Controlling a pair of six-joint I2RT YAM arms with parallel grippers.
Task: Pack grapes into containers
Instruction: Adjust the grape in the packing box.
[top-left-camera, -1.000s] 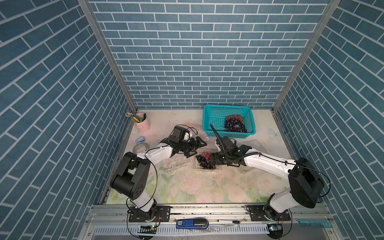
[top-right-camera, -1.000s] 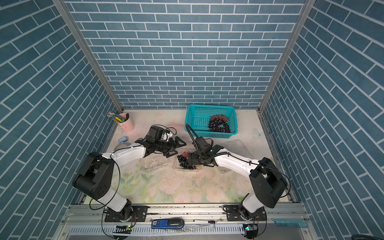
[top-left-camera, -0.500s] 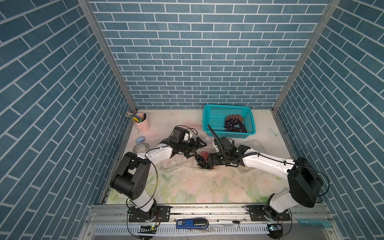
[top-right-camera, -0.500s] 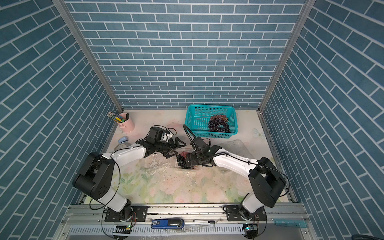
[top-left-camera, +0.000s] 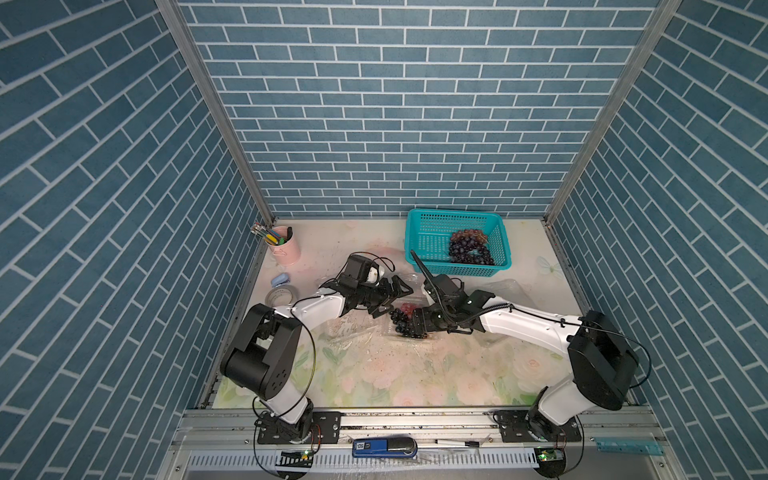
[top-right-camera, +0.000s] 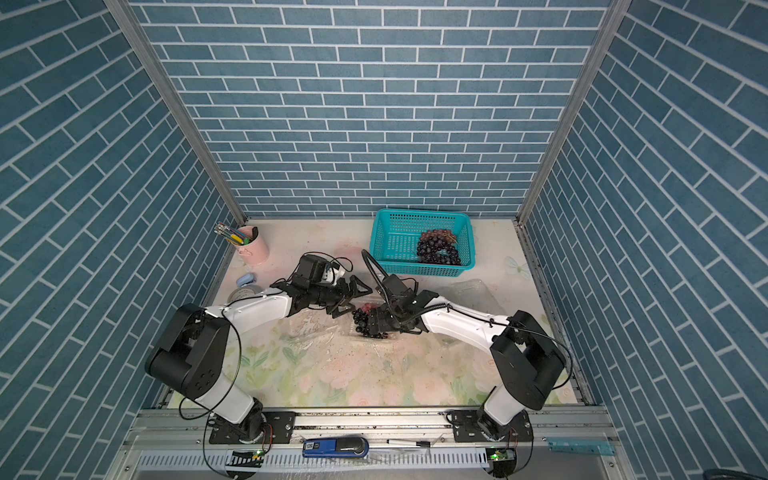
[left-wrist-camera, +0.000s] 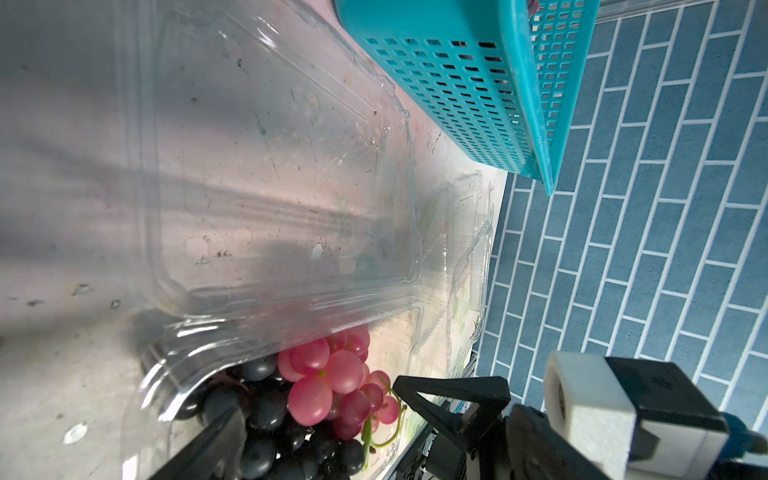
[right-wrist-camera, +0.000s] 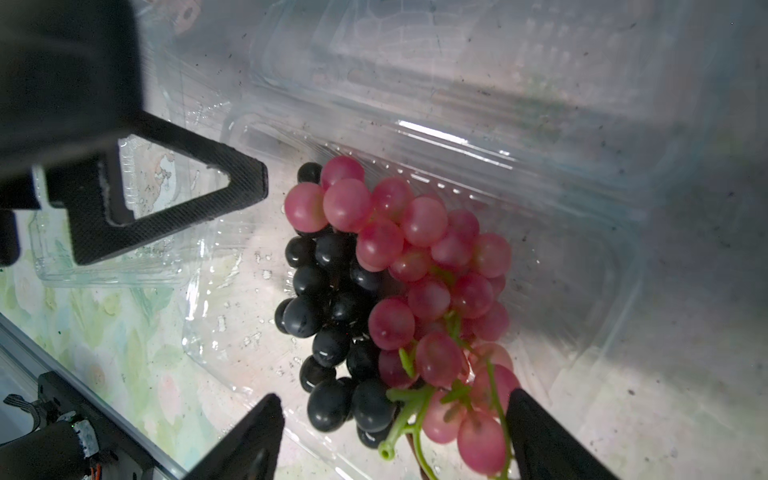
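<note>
- Grapes (top-left-camera: 402, 322), one mixed bunch of dark and pink, lie mid-table in an open clear clamshell container (top-left-camera: 388, 336) in both top views. A second bunch (top-left-camera: 469, 251) sits in the teal basket (top-left-camera: 419, 232) by the back wall.
- Same views: the left gripper (top-left-camera: 397, 300) hangs just beside the mixed bunch, jaws spread wide, nothing between them. The right gripper (top-left-camera: 415, 328) is at the bunch from the opposite side.
- Left wrist view: pink and dark grapes (left-wrist-camera: 328, 382) show past the container's clear rim (left-wrist-camera: 270, 187), which overlaps part of the bunch. The basket wall (left-wrist-camera: 457, 83) is close behind.
- Right wrist view: the right gripper (right-wrist-camera: 395, 411) has its jaws wide, one on each side of the bunch (right-wrist-camera: 395, 291). A sliver of gap shows beside the dark grapes, and the bunch rests on the container floor (right-wrist-camera: 561, 187).
</note>
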